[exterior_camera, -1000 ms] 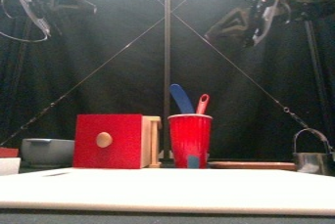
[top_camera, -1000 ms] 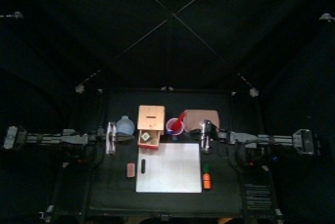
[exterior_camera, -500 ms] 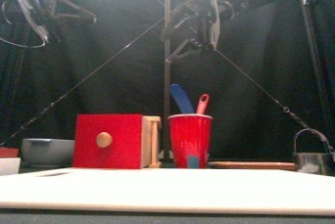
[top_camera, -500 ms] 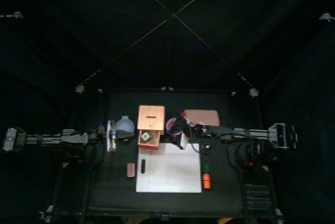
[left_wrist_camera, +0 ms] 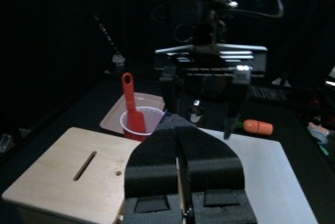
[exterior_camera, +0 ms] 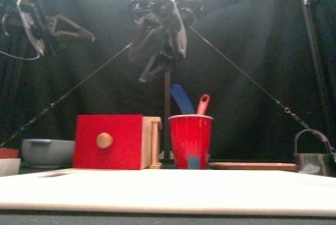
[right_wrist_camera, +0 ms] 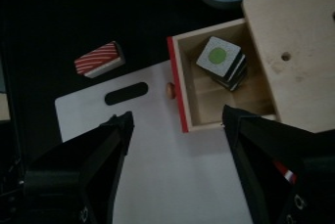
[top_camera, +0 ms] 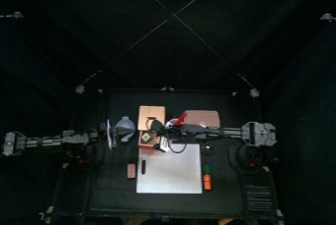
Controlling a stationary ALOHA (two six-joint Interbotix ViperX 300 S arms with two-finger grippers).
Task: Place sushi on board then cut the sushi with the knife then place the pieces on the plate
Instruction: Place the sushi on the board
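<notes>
Reaching into that drawer looked risky to me. The right claw [right_wrist_camera: 177, 118] hung spread wide over the open drawer [right_wrist_camera: 173, 81] of the wooden box [right_wrist_camera: 295, 32]. A jaw could have caught the drawer's wall, or pinched the sushi roll [right_wrist_camera: 222, 60] off-centre and split its blocks. The roll lay just beyond the claw's tips, askew in the drawer, black and white with a green dot on its square white face. The left claw [left_wrist_camera: 183, 135] hung close by, pinched closed and empty.

You see the white board [top_camera: 171, 175] from high above, level at the table's front, and close from both wrists.
</notes>
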